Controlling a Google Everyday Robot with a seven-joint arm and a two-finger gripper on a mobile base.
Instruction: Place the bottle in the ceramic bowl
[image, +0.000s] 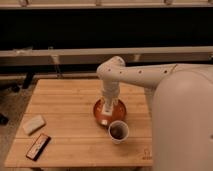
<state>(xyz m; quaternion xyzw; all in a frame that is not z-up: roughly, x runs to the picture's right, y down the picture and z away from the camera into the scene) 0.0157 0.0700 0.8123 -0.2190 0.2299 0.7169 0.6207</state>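
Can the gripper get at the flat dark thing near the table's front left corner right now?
Probably yes. The gripper hangs over the ceramic bowl, and bare wooden table lies between it and the dark flat object. Only the beige block sits nearby, off to one side.

A: Item one, the surface (70, 102)?
B: Showing pale honey wood with lengthwise plank lines.
A: The ceramic bowl (98, 113)?
B: Glowing orange-red inside, darkening at the rim.
A: The claw (106, 113)?
B: Appearing off-white over the bowl, matching the cream arm (135, 75). Its tip is reading whitish.
A: The cup (118, 131)?
B: Showing whitish outside, dark brown within.
A: Left side?
B: A block (33, 124) is lying there in flat beige; a dark, near-black device (38, 146) is showing a reddish edge.
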